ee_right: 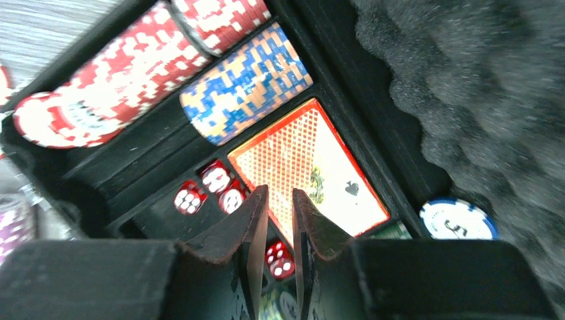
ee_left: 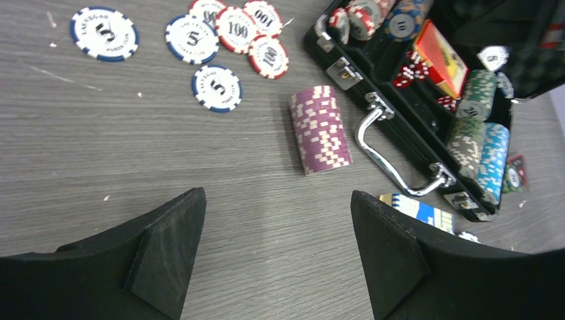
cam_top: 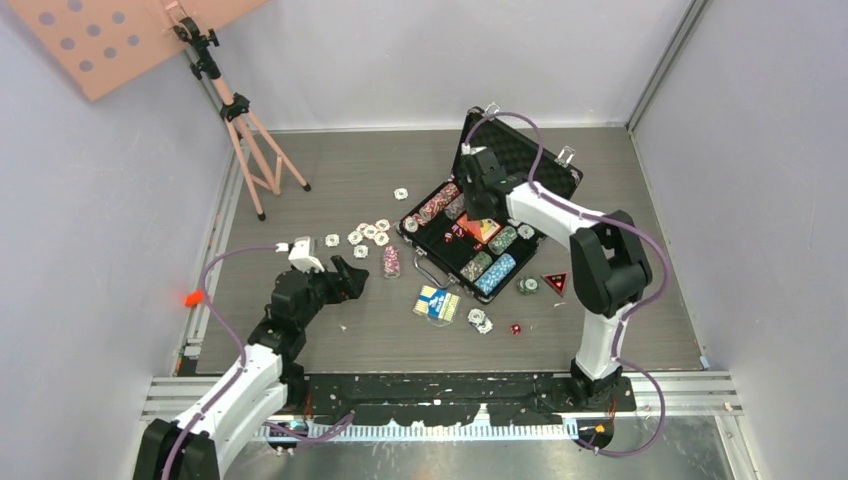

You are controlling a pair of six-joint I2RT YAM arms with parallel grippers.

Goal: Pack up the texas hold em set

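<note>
The black briefcase [cam_top: 545, 170] lies open at the middle right, with chip stacks, a red card deck [ee_right: 313, 167] and red dice [ee_right: 190, 198] in its foam tray. My right gripper [cam_top: 478, 195] hangs over the tray, its fingers [ee_right: 250, 220] part open and empty. My left gripper [cam_top: 345, 280] is open and empty, low over the table [ee_left: 278, 200], short of a purple chip stack [ee_left: 320, 129] lying on its side by the case handle [ee_left: 393, 167]. Loose white chips [ee_left: 218, 87] lie beyond. A blue deck [cam_top: 437, 302] lies in front of the case.
A pink tripod [cam_top: 250, 140] stands at the back left. A green chip [cam_top: 527, 286], a red-and-black triangle [cam_top: 555, 282], a few chips [cam_top: 480, 320] and a red die [cam_top: 516, 328] lie on the table right of the blue deck. Grey walls enclose the table.
</note>
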